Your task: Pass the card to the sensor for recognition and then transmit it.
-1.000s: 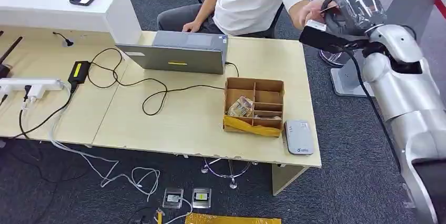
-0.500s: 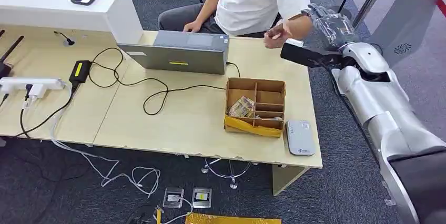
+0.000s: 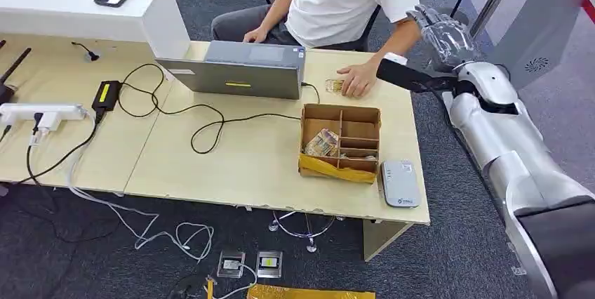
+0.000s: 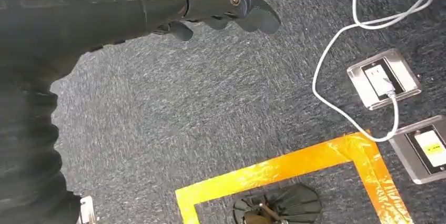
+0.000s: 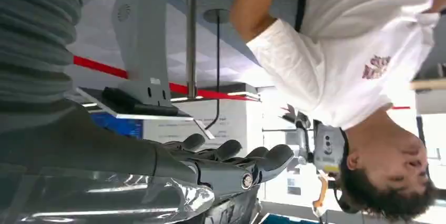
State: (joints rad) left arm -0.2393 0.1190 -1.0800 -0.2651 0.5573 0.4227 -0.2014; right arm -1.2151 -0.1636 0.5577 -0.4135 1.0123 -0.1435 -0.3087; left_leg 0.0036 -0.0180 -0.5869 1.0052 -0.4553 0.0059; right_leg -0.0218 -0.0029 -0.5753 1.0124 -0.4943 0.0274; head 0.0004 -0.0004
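Observation:
The card lies on the desk beside the laptop, under the fingertips of a seated person's hand. My right hand hangs raised past the desk's far right corner, above and to the right of that person's hand, fingers spread and holding nothing. From the right wrist view, the right hand also shows straight, empty fingers. The grey card sensor lies flat at the desk's near right corner. My left hand hangs over the carpet, fingers loosely extended and empty.
A partitioned cardboard box with a few items stands just left of the sensor. A laptop, black cables and a power strip cover the desk's middle and left. Below my left arm are floor sockets and orange tape.
The person took the card from my raised right hand and brought it down onto the desk. My right hand shifted slightly left and is now empty.

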